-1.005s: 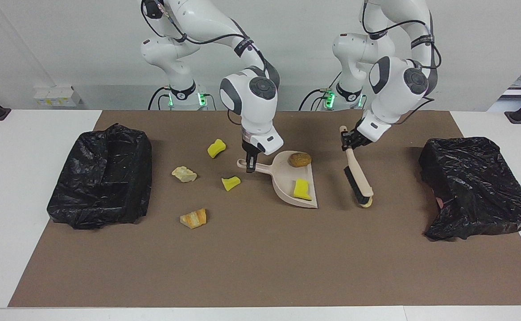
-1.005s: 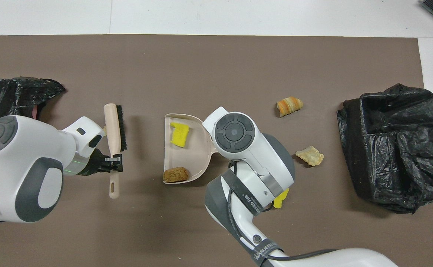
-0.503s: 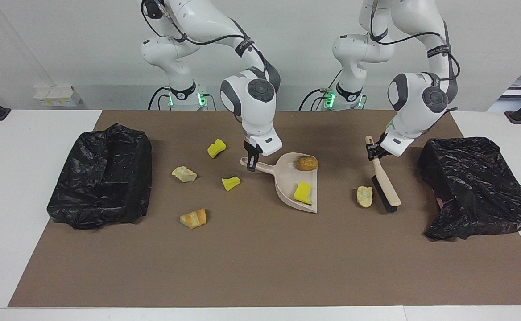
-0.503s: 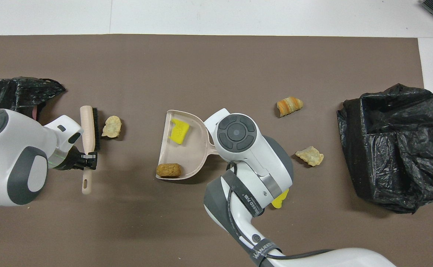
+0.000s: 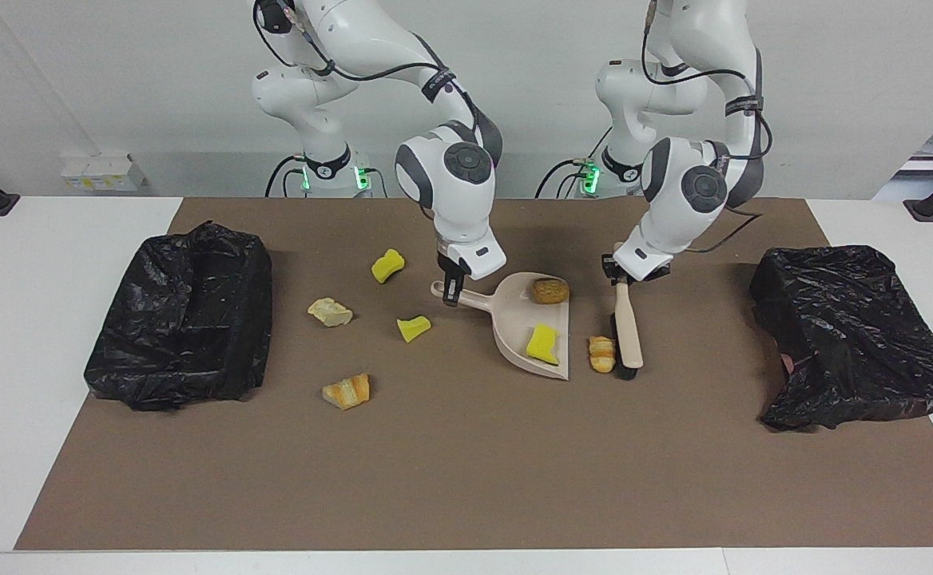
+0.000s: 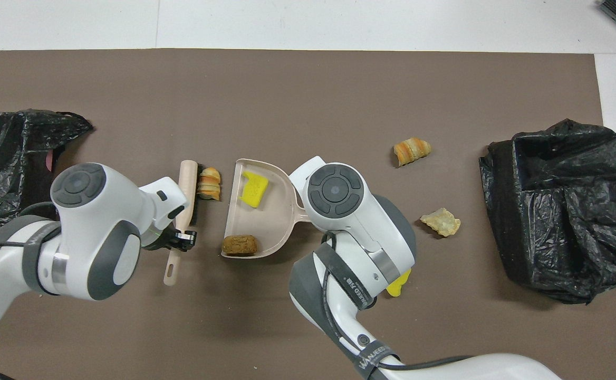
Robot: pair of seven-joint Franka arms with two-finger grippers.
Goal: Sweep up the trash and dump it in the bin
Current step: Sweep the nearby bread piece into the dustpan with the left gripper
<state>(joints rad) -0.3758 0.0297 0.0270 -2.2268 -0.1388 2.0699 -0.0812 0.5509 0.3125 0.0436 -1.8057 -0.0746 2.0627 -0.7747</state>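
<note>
One trash chunk (image 5: 601,354) beside brush (image 5: 627,339), left claw (image 5: 625,275) gripping

Lettering on a black strap (image 6: 354,288) around the right arm's forearm is too small to read; more lettering shows on other arm straps.

High facing, overhead views; shared table (image 5: 466,479)

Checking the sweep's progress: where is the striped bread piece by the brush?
The striped bread piece lies on the mat between the brush and the dustpan mouth, just outside it.
</note>
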